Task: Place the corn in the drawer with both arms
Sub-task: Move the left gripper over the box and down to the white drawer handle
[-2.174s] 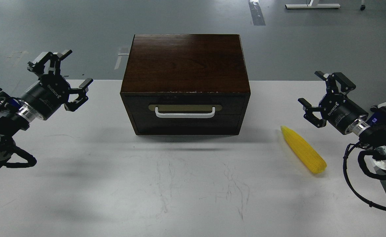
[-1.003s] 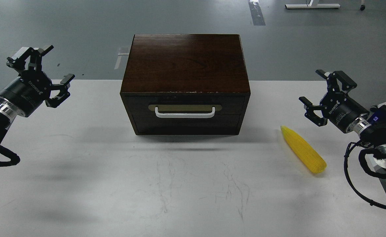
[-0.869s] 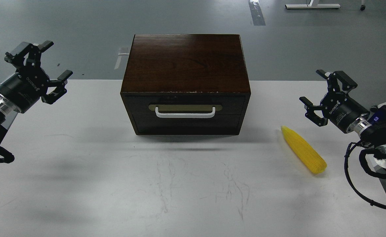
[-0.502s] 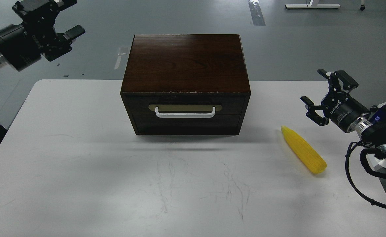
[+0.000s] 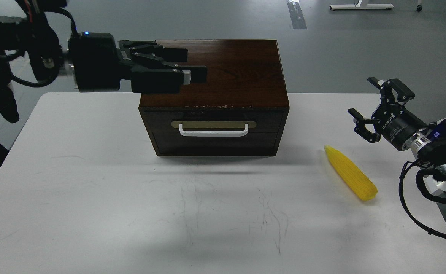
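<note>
Corn (image 5: 350,173): likely light, rigid, bumpy plastic; grasp mid-cob across its width. Right gripper (image 5: 375,110) spread wide, empty; left gripper (image 5: 192,68) gap unclear.

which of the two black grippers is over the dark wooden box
The left gripper, reaching across the dark brown wooden box's top; the right gripper hangs beyond the yellow plastic corn cob.

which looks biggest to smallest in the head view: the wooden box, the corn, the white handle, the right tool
1. wooden box, by far the largest.
2. right tool, though it is raised above the table, so its apparent size is unsure.
3. white handle and corn: similar in length, the corn thicker; too close to rank.
</note>
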Controlling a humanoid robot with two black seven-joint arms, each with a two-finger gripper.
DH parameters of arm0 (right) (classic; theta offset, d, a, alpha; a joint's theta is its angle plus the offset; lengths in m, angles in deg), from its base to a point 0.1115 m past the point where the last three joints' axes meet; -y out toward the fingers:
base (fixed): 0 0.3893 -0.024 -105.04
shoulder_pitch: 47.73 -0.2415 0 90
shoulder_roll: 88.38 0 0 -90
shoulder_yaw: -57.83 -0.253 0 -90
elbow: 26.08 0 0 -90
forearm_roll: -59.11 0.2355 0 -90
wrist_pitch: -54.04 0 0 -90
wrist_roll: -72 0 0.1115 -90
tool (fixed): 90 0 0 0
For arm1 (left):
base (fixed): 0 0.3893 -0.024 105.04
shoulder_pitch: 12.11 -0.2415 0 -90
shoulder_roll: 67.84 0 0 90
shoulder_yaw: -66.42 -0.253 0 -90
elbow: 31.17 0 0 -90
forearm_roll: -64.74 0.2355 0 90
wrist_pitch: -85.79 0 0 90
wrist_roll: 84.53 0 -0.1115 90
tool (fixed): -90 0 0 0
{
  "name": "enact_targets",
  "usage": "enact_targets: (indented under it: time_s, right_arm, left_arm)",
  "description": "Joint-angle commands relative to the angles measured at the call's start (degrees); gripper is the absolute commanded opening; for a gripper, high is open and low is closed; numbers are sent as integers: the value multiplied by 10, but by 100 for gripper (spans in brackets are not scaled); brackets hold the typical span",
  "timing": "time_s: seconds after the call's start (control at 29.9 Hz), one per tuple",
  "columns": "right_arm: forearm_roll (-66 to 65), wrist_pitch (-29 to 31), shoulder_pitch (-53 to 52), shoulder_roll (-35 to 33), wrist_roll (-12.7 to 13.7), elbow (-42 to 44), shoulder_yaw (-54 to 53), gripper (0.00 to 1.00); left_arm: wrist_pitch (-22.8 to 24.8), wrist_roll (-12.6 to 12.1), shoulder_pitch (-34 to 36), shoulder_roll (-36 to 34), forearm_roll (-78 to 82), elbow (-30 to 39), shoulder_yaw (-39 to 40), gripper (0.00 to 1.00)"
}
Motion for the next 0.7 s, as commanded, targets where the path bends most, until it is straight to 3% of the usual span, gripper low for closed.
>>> enact_targets:
  time_s: [0.0, 0.2, 0.67]
  right_arm:
    - [0, 0, 0, -2, 0, 0, 0, 100]
    - [0, 0, 0, -3, 0, -1, -2, 100]
    - [0, 0, 3, -1, 0, 1, -3, 100]
  left_arm:
    - [0, 0, 55, 44, 110, 0, -60, 98]
    - [0, 0, 147, 87, 180, -6, -212, 98]
    - [0, 0, 146, 176, 338, -52, -275, 98]
